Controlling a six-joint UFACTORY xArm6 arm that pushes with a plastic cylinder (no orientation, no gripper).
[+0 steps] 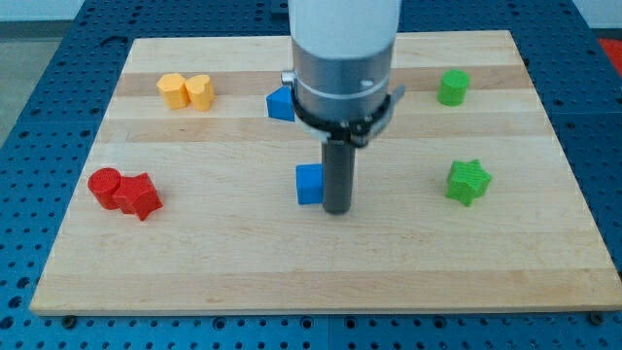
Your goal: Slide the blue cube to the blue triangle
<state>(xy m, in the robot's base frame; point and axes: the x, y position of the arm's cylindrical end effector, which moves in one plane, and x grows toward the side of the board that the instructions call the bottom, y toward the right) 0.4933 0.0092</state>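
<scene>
Our arm (345,58) runs off the frame's top edge. It hides the blue triangle's (280,104) right part.

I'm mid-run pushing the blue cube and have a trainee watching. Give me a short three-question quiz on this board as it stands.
1. True or false: my tip is at the view's left of the blue cube.
2. Which block lies toward the view's top from the blue cube: A) blue triangle B) green star C) red pair?
3. How many yellow blocks are there?

Key: 1 false; 2 A; 3 two, touching.
</scene>
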